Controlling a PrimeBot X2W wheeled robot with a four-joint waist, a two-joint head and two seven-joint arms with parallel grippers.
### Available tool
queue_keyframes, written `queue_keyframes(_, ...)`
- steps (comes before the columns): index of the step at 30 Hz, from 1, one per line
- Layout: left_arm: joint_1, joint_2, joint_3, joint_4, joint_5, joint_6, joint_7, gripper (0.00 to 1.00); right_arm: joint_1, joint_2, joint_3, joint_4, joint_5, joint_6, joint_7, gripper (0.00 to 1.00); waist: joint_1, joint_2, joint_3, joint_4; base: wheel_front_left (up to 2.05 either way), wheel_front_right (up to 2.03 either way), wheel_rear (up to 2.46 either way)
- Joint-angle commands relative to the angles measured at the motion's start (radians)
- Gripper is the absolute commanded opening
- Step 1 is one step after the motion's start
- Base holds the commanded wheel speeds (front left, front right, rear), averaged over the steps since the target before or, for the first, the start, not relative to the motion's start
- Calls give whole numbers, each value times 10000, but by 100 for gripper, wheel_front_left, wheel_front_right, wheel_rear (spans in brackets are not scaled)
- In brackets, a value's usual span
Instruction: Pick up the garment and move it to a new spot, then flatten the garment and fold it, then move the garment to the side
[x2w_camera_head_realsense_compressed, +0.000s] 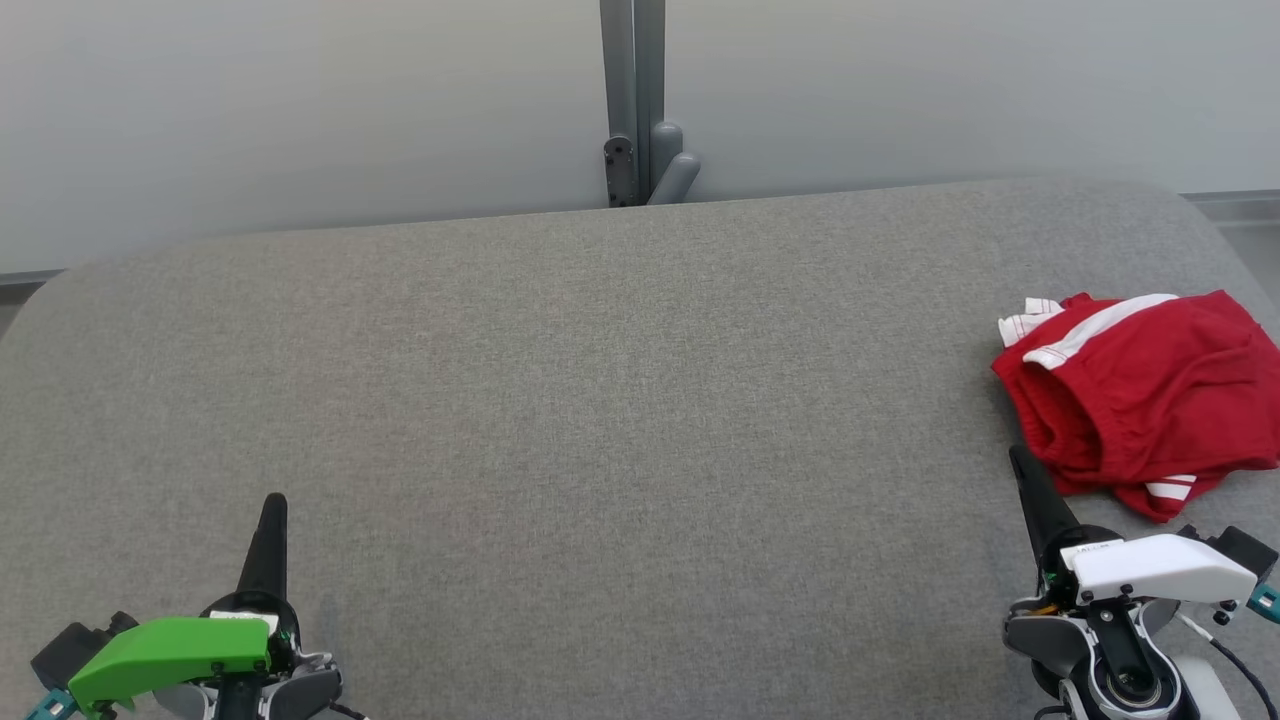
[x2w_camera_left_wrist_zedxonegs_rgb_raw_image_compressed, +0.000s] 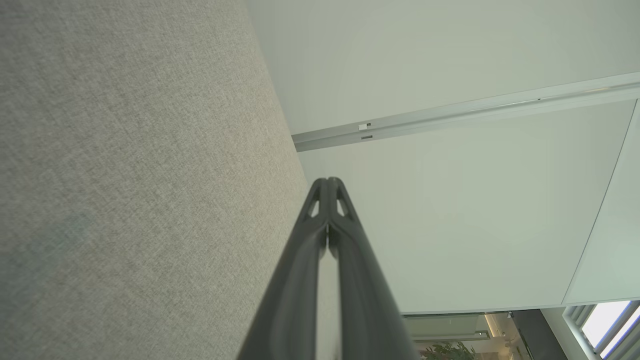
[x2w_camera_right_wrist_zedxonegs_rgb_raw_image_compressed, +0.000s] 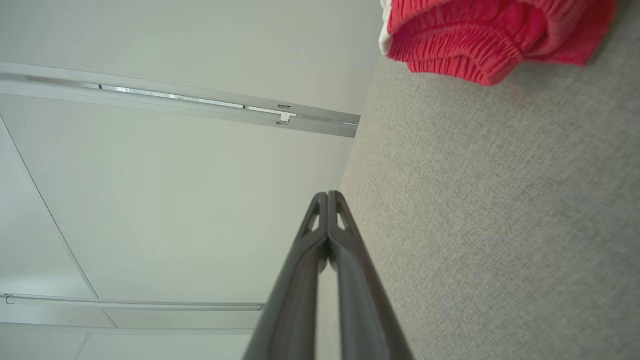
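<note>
The broad grey fabric-covered table (x2w_camera_head_realsense_compressed: 600, 400) offers open room for spreading cloth. The bunched red garment with white stripes (x2w_camera_head_realsense_compressed: 1150, 390) lies at its right edge, unheld. The right gripper (x2w_camera_head_realsense_compressed: 1018, 458) sits just near of it, fingers together, likely best placed to reach it. The left gripper (x2w_camera_head_realsense_compressed: 274, 502) rests near left, fingers together too.

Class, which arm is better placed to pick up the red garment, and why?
Right. The right claw sits shut just beside the red garment; the left claw, also shut, is far across the grey table.
</note>
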Motion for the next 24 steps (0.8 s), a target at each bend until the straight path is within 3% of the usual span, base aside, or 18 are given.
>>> queue_keyframes(1,-221,68,70,-84,-198,-86,55,0,26,-42,-64,-135,246,5,74,0,0,0,4,5,0,0,0)
queue_keyframes(24,-297,76,205,-331,-1794,-187,490,0,136,-48,-372,-480,1992,4,496,0,0,0,67,69,0,0,0)
